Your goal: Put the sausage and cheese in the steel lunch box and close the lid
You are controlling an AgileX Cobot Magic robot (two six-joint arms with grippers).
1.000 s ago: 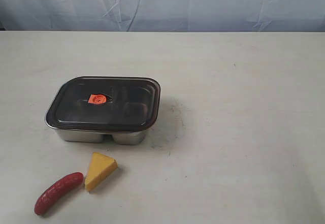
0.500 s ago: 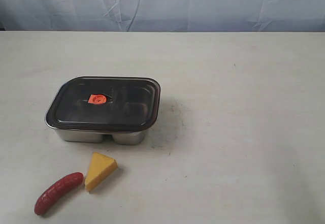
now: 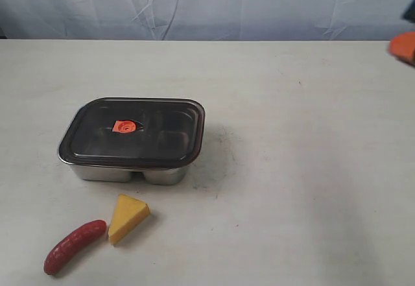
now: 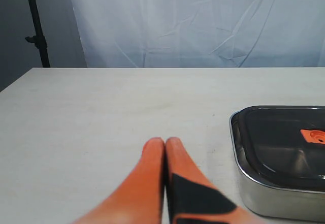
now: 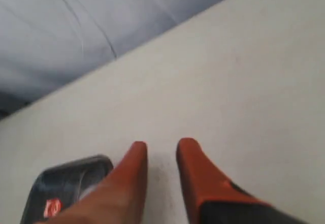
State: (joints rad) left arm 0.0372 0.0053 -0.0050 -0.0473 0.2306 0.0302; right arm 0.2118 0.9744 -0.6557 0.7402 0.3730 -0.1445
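— Where is the steel lunch box [image 3: 123, 171]?

— On the pale surface [image 3: 311, 169], left of the middle in the exterior view. The dark lid [image 3: 149, 133] sits flat on top of it, orange valve [image 3: 124, 126] facing up.

— And the food?

— Both pieces lie outside the box, on the surface in front of it. The cheese [image 3: 128, 218] is nearest the box. The sausage [image 3: 74, 246] lies slantwise just beside the cheese, farther toward the left corner. I cannot tell whether the two touch.

— How is the left claw [image 4: 165, 144]?

— Its orange fingers are pressed together with nothing between them. Its wrist view shows the lidded box near it, off to one side and apart from the tips.

— The right claw [image 5: 161, 150]?

— Its fingers are parted by a narrow gap and hold nothing. In the exterior view only an orange tip shows at the far right edge, well apart from the box, the cheese and the sausage. Its wrist view catches a corner of the lid beyond one finger.
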